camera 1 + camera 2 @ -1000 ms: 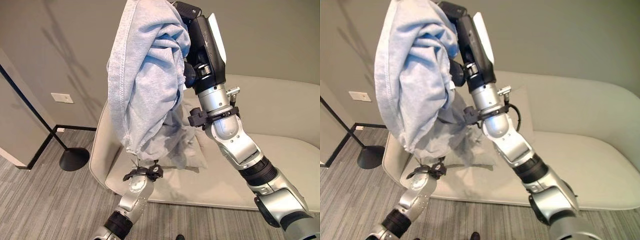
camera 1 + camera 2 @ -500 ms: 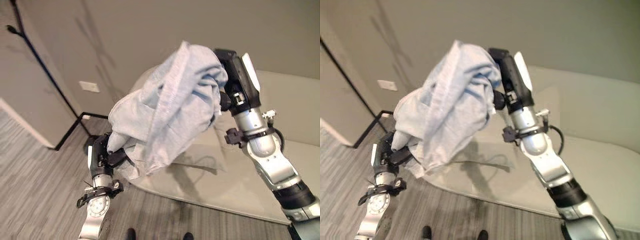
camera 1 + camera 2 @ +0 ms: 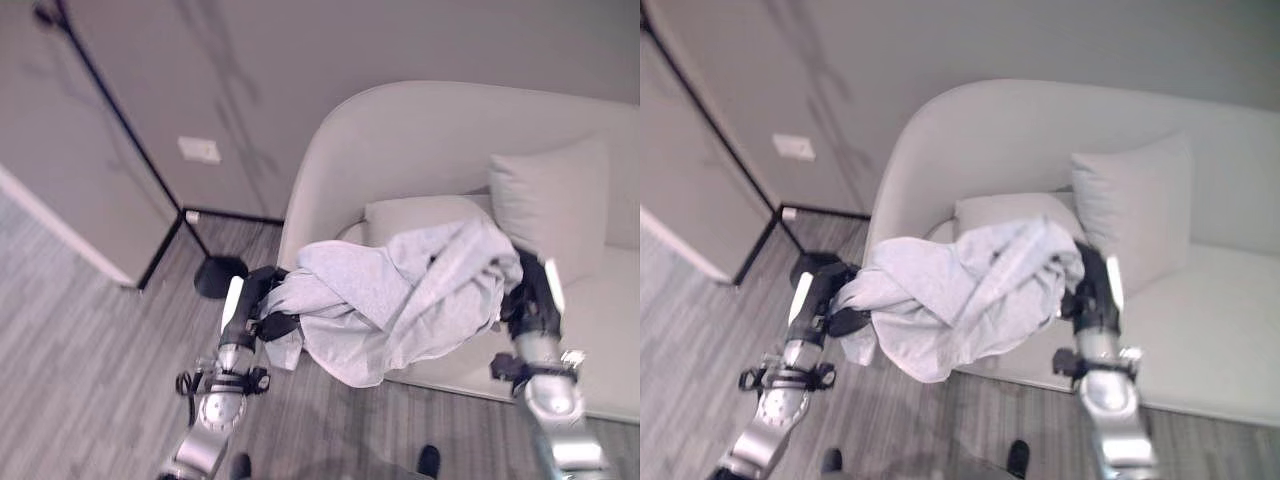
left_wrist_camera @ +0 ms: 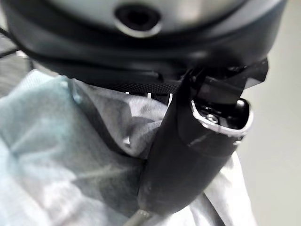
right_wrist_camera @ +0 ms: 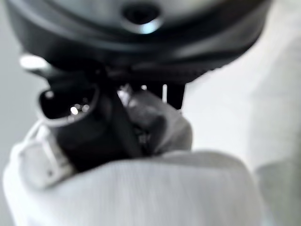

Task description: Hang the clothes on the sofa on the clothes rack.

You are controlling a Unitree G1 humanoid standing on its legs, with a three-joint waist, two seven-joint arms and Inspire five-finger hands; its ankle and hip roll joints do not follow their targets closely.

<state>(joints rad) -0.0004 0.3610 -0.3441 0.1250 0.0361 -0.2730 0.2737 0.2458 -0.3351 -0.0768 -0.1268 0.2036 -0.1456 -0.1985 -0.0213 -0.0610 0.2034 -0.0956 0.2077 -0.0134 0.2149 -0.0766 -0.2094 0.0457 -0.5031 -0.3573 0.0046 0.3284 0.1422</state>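
The robot held a grey garment (image 3: 400, 300) up in the air between its two hands, in front of the sofa (image 3: 420, 140). The left hand (image 3: 255, 305) sat at about 8 o'clock in the left eye view, and the right hand (image 3: 530, 295) at about 4 o'clock. In the left wrist view, the thumb (image 4: 188, 155) pressed down on the cloth, so that hand was gripping it. In the right wrist view, the right thumb (image 5: 84, 127) was tucked into a fold of the same cloth, so that hand was gripping it too. Holding both ends probably kept the garment from slipping to the floor (image 3: 90, 350) on the way to the clothes rack (image 3: 120, 130), whose thin black pole stood by the wall at about 10 o'clock, with its round base (image 3: 220, 275) on the floor just left of the sofa.

Half a second earlier, the right hand was raised high and the garment hung down in a tall bunch. Now both hands were low and the cloth sagged wide between them. The camera had also turned, so the sofa's back and a cushion (image 3: 555, 205) came into fuller view.
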